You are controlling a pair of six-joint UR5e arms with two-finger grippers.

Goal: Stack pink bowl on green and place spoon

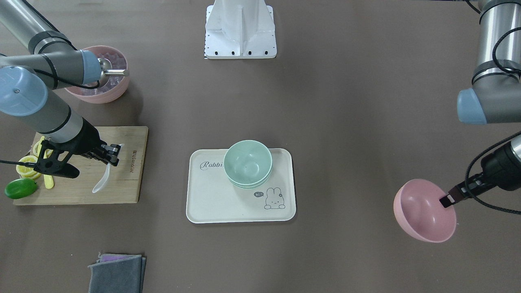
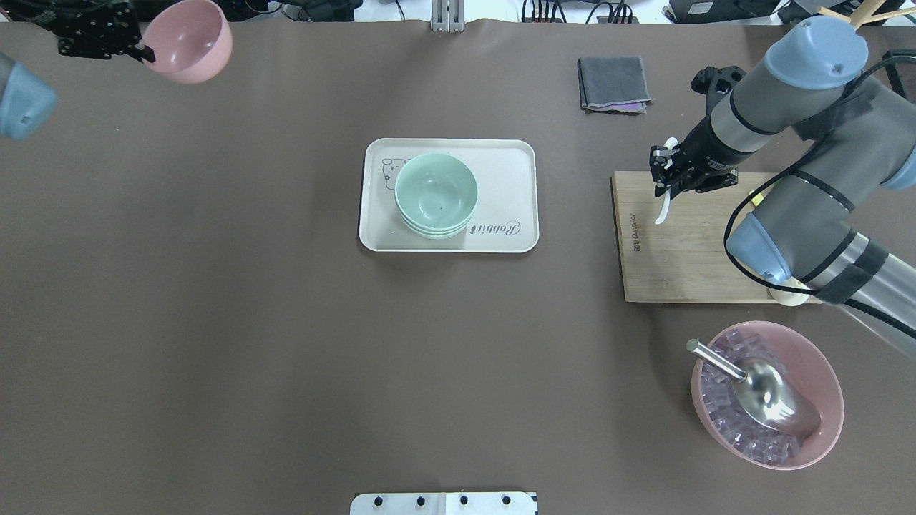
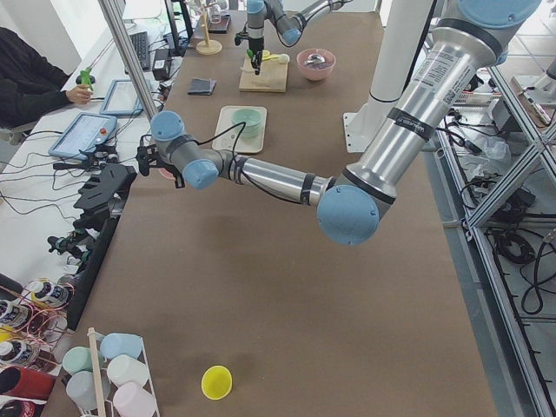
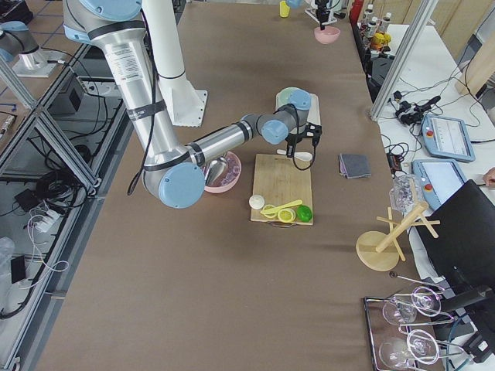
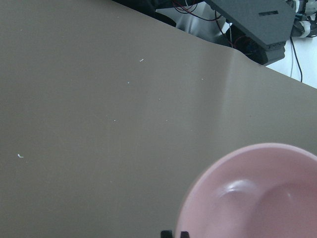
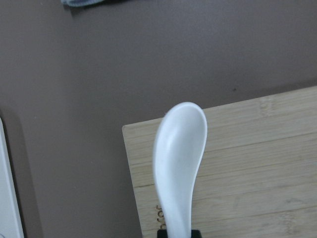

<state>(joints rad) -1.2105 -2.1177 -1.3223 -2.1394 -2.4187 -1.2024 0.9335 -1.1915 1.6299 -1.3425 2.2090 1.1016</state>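
Front-facing view: I am seeing the two pale mint-green round matte bowls (image 1: 248,162) nesting as one stack, the top one showing a bare inside. They are sitting on a cream rectangular tray with a rabbit drawing (image 1: 211,203) in the middle of the brown table (image 1: 346,122). Well apart, on the robot's left, the left fingers (image 1: 447,200) are pinching the rim of the small matte pink round bowl (image 1: 423,219), which is tilting and holding nothing. The right fingers (image 1: 110,154) are clamping the handle of the glossy white soup spoon (image 1: 101,183), its scoop hanging over a light wooden cutting board (image 1: 126,187). Behind the board a larger pink bowl (image 1: 118,87) is holding clear cubes and a steel scoop (image 1: 118,73). A green fruit (image 1: 21,188) and a yellow plastic knife (image 1: 49,181) are lying at the board's end under the right arm. A folded grey cloth (image 1: 118,272) is lying near the operators' edge.

Overhead view: I am finding the pink bowl at the far left corner, the tray centred, and the spoon over the board's tray-side part.

Left wrist view: the pink bowl's inside is filling the lower right.

Right wrist view: the spoon's handle is vanishing between the fingers, hollow facing me.
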